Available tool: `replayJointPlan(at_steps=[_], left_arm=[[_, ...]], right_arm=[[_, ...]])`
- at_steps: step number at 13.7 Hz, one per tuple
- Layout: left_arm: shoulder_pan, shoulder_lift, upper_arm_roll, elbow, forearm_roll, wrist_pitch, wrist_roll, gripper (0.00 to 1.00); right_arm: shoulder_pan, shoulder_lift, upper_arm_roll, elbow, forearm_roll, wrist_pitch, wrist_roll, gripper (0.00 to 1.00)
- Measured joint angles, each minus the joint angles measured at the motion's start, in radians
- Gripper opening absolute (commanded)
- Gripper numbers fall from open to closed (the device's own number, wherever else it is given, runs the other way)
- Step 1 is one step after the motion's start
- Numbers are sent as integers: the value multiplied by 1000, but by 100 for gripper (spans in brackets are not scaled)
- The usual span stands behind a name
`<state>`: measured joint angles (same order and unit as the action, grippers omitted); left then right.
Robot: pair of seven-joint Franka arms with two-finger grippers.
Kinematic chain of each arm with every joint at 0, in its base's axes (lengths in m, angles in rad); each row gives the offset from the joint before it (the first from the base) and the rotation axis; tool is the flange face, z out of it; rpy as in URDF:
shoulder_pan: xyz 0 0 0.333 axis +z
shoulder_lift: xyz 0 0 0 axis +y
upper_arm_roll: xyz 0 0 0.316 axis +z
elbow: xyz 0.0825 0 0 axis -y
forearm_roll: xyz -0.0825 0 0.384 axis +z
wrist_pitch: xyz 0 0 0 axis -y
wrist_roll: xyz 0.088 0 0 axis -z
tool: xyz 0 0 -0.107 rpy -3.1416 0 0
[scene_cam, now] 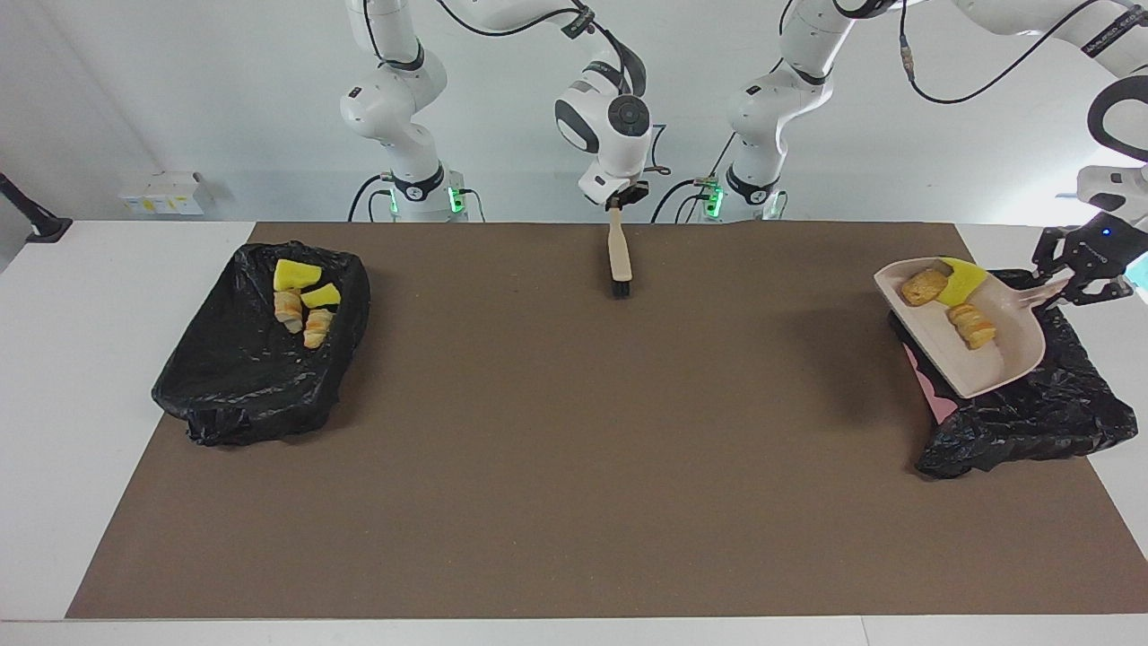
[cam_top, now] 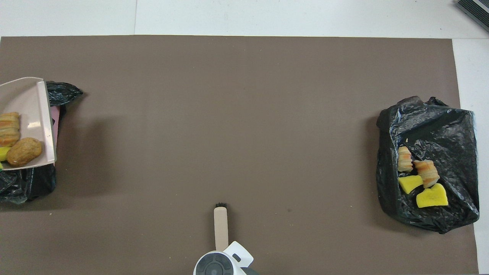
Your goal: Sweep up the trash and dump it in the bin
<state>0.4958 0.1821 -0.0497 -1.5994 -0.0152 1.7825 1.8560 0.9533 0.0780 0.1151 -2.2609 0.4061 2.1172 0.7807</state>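
Plain white wall; white table under brown mat.

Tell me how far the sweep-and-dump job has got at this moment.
Done: four scraps lie in the bin at the right arm's end. In hand: the left hand holds the dustpan, carrying three scraps, over the other bin. The right hand holds the brush above the mat, waiting. Left: tipping the pan out.
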Motion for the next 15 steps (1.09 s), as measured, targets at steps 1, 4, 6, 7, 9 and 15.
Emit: replayJointPlan(at_steps=[1,4,6,7,9,15], left_arm=[[8,12,0,22,32,7,11,0],[27,34,0,52,119,61,20,0],[29,38,0,53,229,115,22,0],[29,39,-1,53,289,151,22,0],[30,40,-1,53,360,196,22,0],[17,46,-13,47,646,262,10,0]], right_arm=[[-8,0,0,-1,2,-1,-16,3],[-33,1,0,-1,5,-16,-46,32],[-41,4,0,-1,5,-23,-46,44],[-50,10,0,-1,5,-25,-46,49],[-76,20,0,8,5,-26,-46,64],[-196,-2,-4,137,4,-62,-46,100]])
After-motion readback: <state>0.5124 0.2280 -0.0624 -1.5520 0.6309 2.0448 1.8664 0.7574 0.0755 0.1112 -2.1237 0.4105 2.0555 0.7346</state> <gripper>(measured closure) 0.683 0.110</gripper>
